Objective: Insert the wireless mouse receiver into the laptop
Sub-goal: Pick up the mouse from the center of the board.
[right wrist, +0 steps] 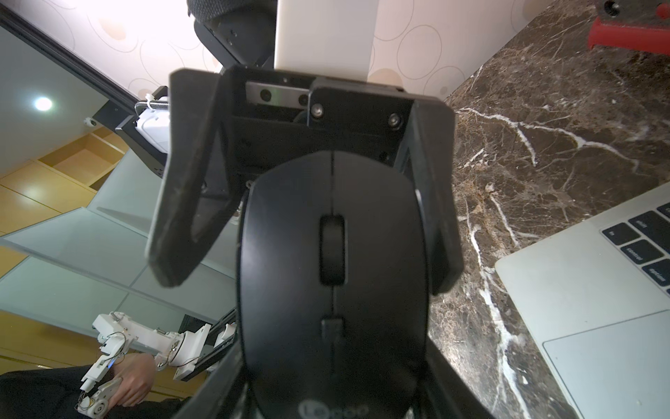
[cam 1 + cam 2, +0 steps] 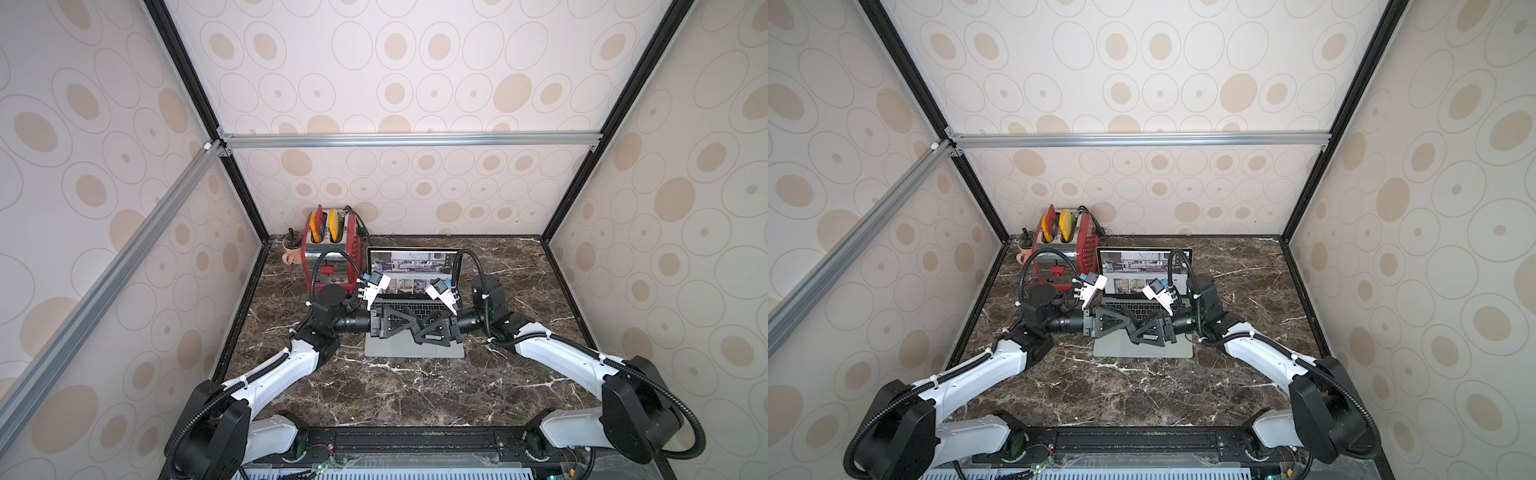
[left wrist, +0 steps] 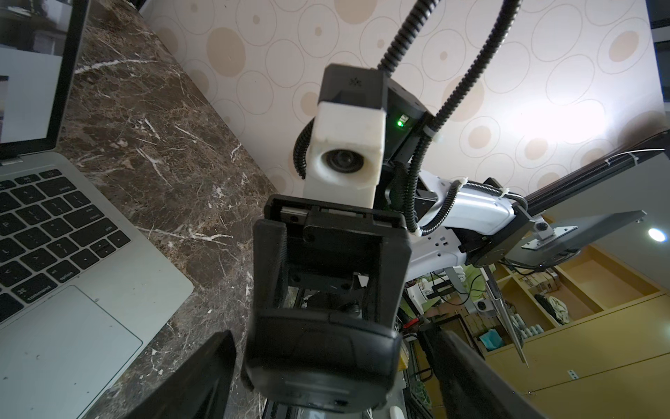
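Black fingers (image 1: 181,203) of my left gripper (image 1: 308,277) stand spread round the front end of the mouse (image 1: 290,326). One sits close against its side and I see a clear gap at the other, so that grip is released. My right gripper (image 3: 322,326) faces it, and its fingers (image 3: 270,275) clench the mouse's rear end, carrying it in the air. The two grippers meet nose to nose above the keyboard of the laptop (image 2: 413,351). The laptop sits open in the middle of the marble table (image 2: 415,399), its screen lit and facing the arms. Beyond its left rear corner stands a red toaster (image 2: 332,249), with a mug (image 2: 291,255) just beside it near the back wall.
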Tool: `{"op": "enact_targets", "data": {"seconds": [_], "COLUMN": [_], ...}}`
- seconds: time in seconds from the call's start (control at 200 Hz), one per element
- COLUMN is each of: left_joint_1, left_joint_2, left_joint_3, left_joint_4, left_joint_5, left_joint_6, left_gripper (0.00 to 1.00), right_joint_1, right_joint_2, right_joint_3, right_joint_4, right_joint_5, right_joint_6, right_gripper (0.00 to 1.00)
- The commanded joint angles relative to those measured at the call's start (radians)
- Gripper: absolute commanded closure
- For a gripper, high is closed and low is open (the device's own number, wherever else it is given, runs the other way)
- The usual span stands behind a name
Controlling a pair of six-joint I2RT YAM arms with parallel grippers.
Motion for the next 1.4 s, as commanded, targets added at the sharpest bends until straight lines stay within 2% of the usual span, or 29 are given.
{"op": "enact_targets", "data": {"seconds": [0.0,0.08,0.29,0.436,0.601,0.736,0.871,0.921,0.956,1.001,1.031,1.087,1.162,1.232,1.307,1.397], "left_joint_1": [-0.007,-0.009,-0.015,-0.015,-0.015,-0.015,-0.015,-0.015,-0.015,-0.015,-0.015,-0.015,-0.015,-0.015,-0.015,-0.024], "left_joint_2": [-0.013,-0.006,-0.007,-0.001,-0.004,-0.012,-0.018,-0.022,-0.027,-0.031,-0.036,-0.042,-0.05,-0.069,-0.104,-0.152], "left_joint_3": [0.046,0.05,0.049,0.055,0.057,0.053,0.054,0.058,0.062,0.069,0.074,0.081,0.077,0.056,0.013,-0.041], "left_joint_4": [0.001,0.001,-0.023,-0.028,-0.052,-0.071,-0.091,-0.112,-0.139,-0.18,-0.217,-0.287,-0.351,-0.374,-0.389,-0.427], "left_joint_5": [0.021,0.021,0.027,0.034,0.05,0.045,0.033,0.025,0.017,0.001,-0.014,-0.058,-0.142,-0.261,-0.438,-0.688], "left_joint_6": [0.043,0.042,0.072,0.078,0.098,0.105,0.105,0.105,0.114,0.125,0.133,0.14,0.104,0.032,-0.078,-0.29], "left_gripper": [0.22,0.26,0.26,0.31,0.28,0.31,0.43,0.51,0.6,0.72,0.79,1.0,1.0,1.0,1.0,1.0], "right_joint_1": [0.011,0.017,0.025,0.025,0.026,0.03,0.03,0.03,0.029,0.03,0.029,0.03,0.02,0.004,-0.015,-0.018], "right_joint_2": [0.026,0.04,0.069,0.08,0.092,0.096,0.105,0.109,0.11,0.112,0.113,0.114,0.106,0.086,0.049,0.004], "right_joint_3": [0.033,0.04,0.054,0.059,0.065,0.061,0.066,0.068,0.071,0.075,0.076,0.078,0.077,0.061,0.033,0.021], "right_joint_4": [0.07,0.082,0.098,0.098,0.097,0.097,0.097,0.098,0.098,0.092,0.086,0.081,0.024,-0.042,-0.077,-0.115], "right_joint_5": [-0.038,-0.039,-0.05,-0.052,-0.047,-0.044,-0.043,-0.04,-0.037,-0.03,-0.027,-0.024,-0.009,0.018,0.07,0.171], "right_joint_6": [0.012,0.018,0.03,0.029,0.028,0.026,0.026,0.027,0.026,0.025,0.022,0.016,-0.019,-0.061,-0.085,-0.109], "right_gripper": [0.94,0.94,0.94,0.94,0.93,0.92,0.91,0.9,0.88,0.83,0.76,0.55,0.31,0.16,0.1,0.08]}}
